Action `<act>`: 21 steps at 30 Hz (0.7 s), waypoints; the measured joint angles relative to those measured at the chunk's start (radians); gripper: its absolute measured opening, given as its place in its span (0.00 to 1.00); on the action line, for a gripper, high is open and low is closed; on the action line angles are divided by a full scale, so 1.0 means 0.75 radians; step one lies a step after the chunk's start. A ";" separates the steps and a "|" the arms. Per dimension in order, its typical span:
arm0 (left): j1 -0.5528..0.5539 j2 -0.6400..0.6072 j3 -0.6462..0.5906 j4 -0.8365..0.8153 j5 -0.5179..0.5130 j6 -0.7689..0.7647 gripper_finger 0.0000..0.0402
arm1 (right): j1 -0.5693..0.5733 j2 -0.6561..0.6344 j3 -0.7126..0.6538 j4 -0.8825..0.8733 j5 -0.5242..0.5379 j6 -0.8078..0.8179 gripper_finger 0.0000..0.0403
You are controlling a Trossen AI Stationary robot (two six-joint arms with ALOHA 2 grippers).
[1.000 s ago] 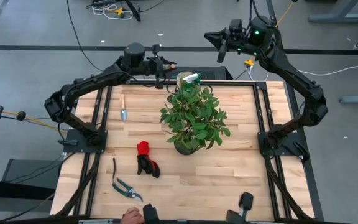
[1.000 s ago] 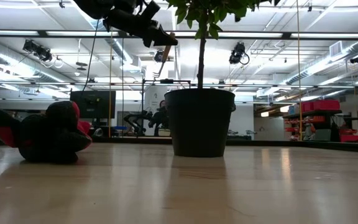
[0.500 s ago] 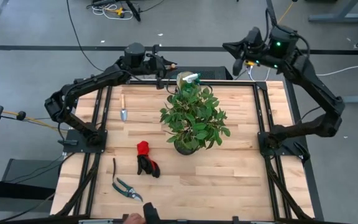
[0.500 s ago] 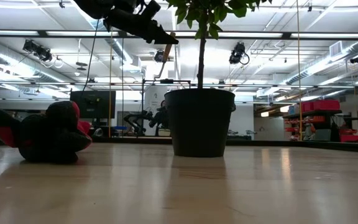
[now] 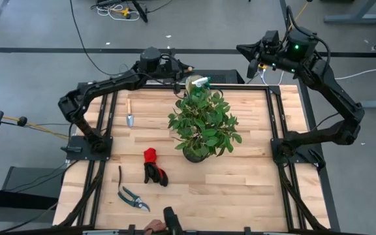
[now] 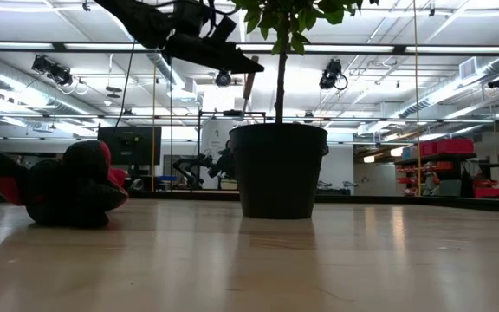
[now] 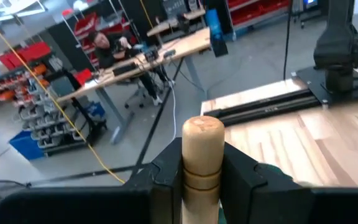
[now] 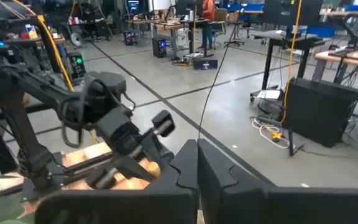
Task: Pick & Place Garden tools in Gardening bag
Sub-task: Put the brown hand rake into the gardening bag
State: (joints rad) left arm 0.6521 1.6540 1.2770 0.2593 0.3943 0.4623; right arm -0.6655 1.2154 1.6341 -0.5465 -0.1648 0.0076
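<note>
Left hand (image 5: 175,67) clamped on a wooden tool handle (image 7: 201,163), high over the bench's (image 5: 253,163) far edge beside the bag (image 5: 194,83). Handle pale, round-ended, grooved near the grip; hanging nearly upright in the low view (image 6: 247,85), metal end showing below it. Right hand (image 5: 245,51) raised beyond the far right corner, fingers pressed together, empty. On the bench: trowel (image 5: 129,115) pointing lengthwise, gloves (image 5: 153,167), shears (image 5: 133,197). Potted plant (image 5: 203,124) in the middle.
</note>
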 joint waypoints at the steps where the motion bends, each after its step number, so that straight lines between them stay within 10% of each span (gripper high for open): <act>1: 0.000 0.014 0.000 0.027 0.011 -0.003 0.19 | 0.000 0.002 0.000 0.000 0.000 0.012 0.01; 21: -0.087 0.195 -0.002 0.314 0.135 -0.114 0.21 | -0.001 0.002 0.000 0.011 0.000 0.159 0.01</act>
State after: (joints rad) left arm 0.5868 1.8000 1.2758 0.4946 0.4954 0.3771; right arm -0.6659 1.2167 1.6341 -0.5383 -0.1646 0.1268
